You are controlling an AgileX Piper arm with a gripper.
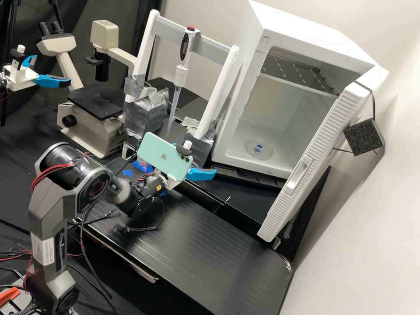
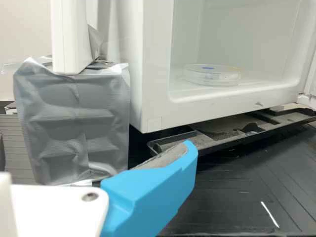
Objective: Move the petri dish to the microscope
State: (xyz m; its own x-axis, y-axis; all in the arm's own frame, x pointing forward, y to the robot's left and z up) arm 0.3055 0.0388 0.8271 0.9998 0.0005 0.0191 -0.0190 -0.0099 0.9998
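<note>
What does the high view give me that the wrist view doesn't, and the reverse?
High view: the microscope, the upright pipette and the phone mounted on the arm.

Wrist view: a near side-on look at the petri dish, and a hole in the gripper's white plate.

Both: the dish inside the white cabinet, and a blue finger.

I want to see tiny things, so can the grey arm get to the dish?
Probably yes. The box has its door open, and nothing seems to block the dish inside. The arm would likely have to reach in over the front edge.
</note>
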